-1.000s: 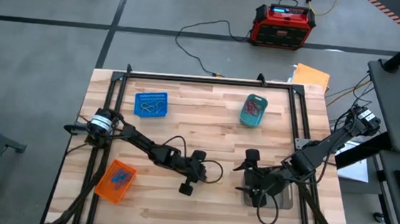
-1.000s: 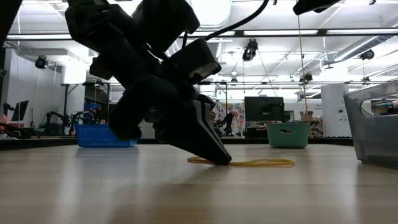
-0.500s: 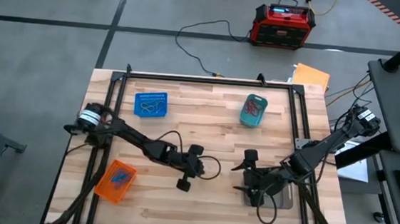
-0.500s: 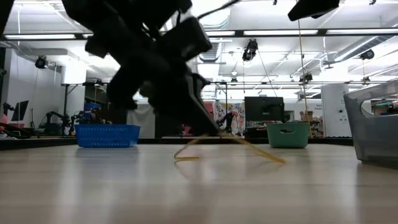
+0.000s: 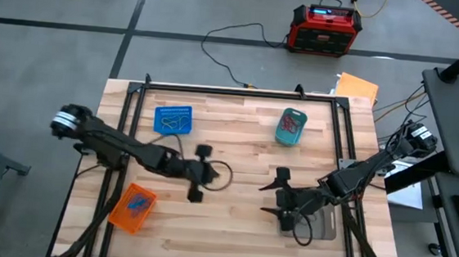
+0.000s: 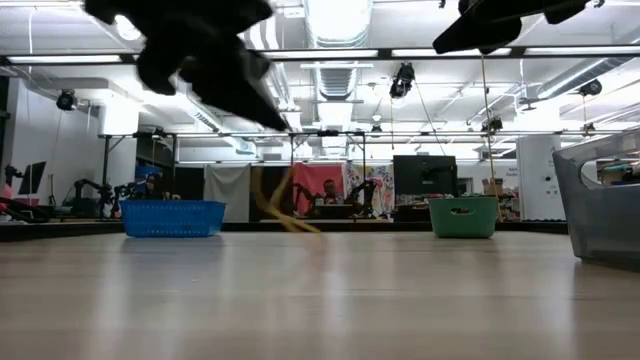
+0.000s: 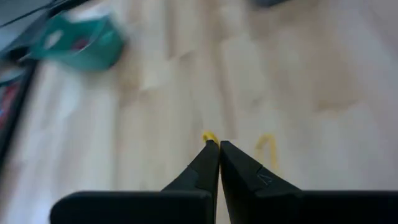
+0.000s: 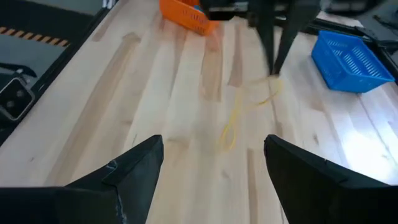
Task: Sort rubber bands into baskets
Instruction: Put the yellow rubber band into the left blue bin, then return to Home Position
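A: Above the middle of the table (image 5: 230, 227), what is the left gripper (image 5: 192, 193) doing?

B: Its fingers (image 7: 208, 163) are pinched together on a yellow rubber band (image 8: 245, 112), which dangles off the wood beneath them.

A: And the right gripper (image 8: 214, 162)?

B: It hovers near the grey basket (image 6: 600, 205) at the table's right side, fingers spread wide, holding nothing.

A: Where are the other baskets?

B: The blue basket (image 5: 173, 119) and the teal basket (image 5: 290, 126) sit along the far edge, well apart; the orange basket (image 5: 132, 207) is at the near left corner. Bands lie inside them.
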